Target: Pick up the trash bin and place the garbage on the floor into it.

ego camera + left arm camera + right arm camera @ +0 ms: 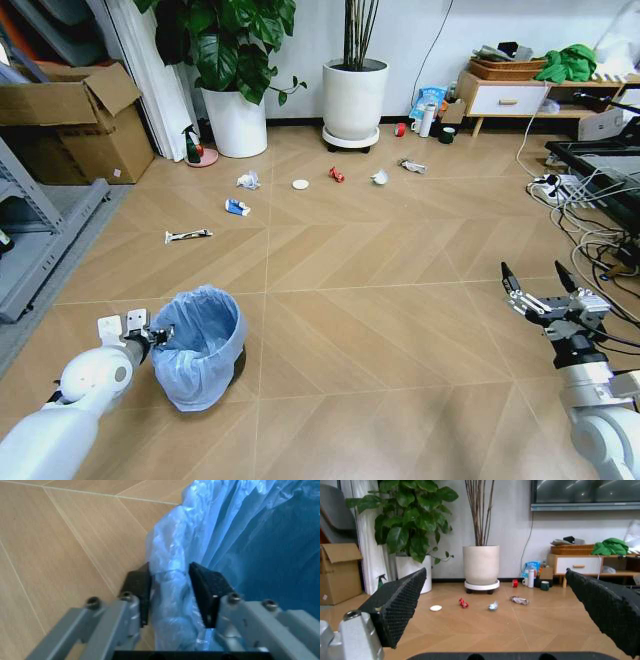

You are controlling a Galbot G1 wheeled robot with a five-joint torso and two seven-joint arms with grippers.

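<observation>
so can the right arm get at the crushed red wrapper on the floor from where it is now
Probably not yet. The right gripper hangs open, holding nothing, and bare wooden floor lies between it and the crushed red wrapper, which sits far ahead near the white plant pot. Nothing blocks the way; the distance looks beyond arm reach.

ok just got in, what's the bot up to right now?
The left gripper has its fingers on either side of the bag-covered rim of the trash bin, which stands on the floor beside the robot. The right gripper hangs open and empty off to the right. The garbage is on the floor ahead: black-white tube, blue-white packet, crumpled white paper, white disc, red wrapper, silvery wrapper.
</observation>
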